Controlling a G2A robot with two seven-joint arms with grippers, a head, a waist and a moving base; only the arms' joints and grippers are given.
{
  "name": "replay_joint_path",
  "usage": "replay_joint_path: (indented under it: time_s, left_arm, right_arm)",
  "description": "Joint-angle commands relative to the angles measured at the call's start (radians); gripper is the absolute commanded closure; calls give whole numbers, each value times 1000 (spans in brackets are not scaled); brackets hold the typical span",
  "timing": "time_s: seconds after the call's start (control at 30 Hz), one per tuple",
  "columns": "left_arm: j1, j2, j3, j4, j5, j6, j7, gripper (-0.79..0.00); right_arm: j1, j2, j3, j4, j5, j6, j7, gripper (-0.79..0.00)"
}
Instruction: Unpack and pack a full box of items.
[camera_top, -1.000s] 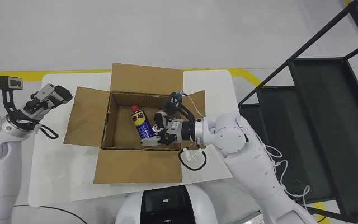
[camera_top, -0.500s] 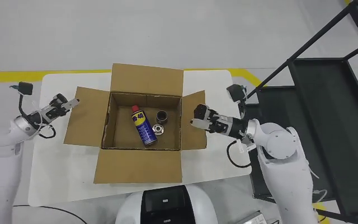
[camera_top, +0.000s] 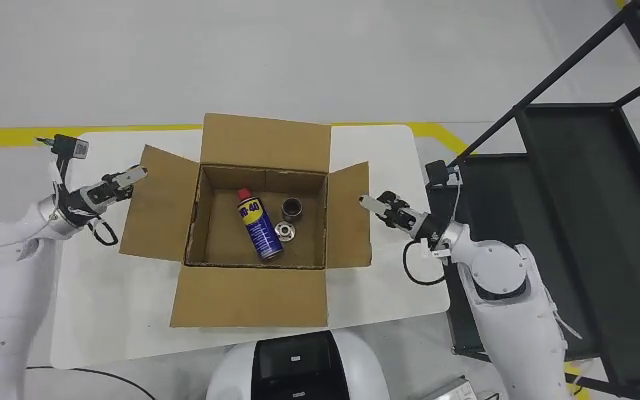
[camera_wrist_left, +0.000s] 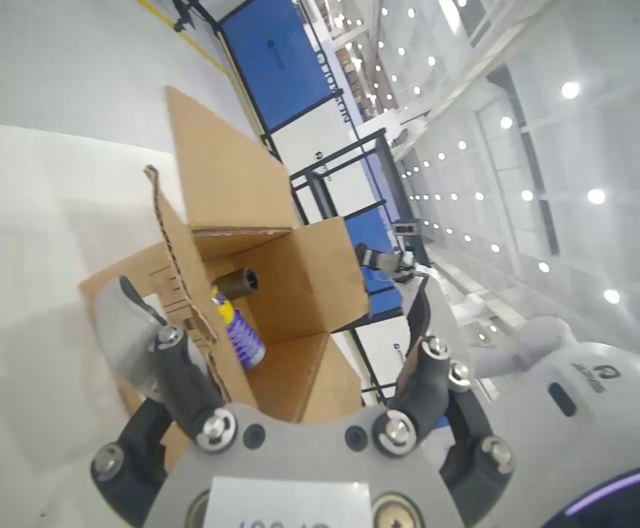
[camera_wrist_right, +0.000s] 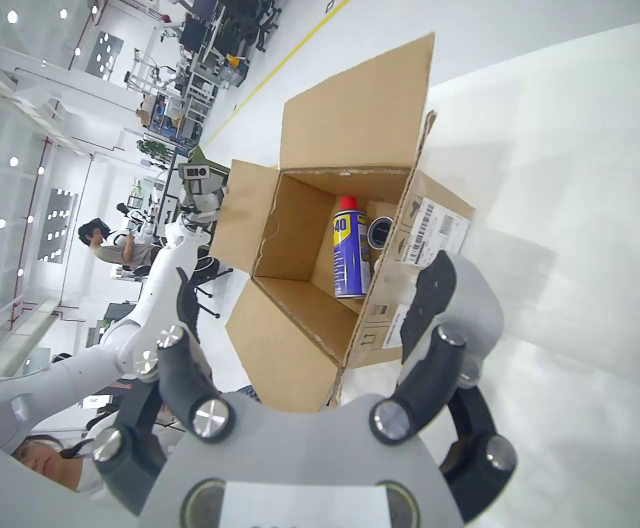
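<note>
Top cam looks straight down, open brown cardboard box (camera_top: 266, 140) centre-frame; left and right wrist cams face it near, from opposite sides, all sharing its interior

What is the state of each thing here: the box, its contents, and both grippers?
Cardboard box: open, all four flaps folded outward.
Spray can: lying on its side inside the box, red cap on.
Dark tube: inside the box, beside the can.
Small metal part: inside the box, by the can.
Left gripper: open, empty.
Right gripper: open, empty.
</note>
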Motion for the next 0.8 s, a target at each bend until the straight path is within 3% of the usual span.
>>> replay_joint_path:
  time_s: [0.0, 0.1, 0.27, 0.47, 0.77]
  left_arm:
    - [23, 12, -8, -65, -73, 47, -46, -785]
    - [35, 22, 5, -114, -108, 88, -87, -785]
    - [2, 13, 112, -118, -110, 100, -99, -785]
    - [-45, -2, 227, -95, -95, 96, -95, -785]
    - [-49, 8, 290, -78, 63, 21, -20, -785]
  right_arm:
    - [10, 0, -25, 13, 24, -21, 6, -785]
    - [33, 0, -79, 23, 57, -60, 42, -785]
    - [122, -7, -222, 70, 94, -104, 95, -785]
    - [246, -22, -381, 173, 65, -90, 105, -785]
    - [356, -37, -514, 295, -16, -17, 91, -785]
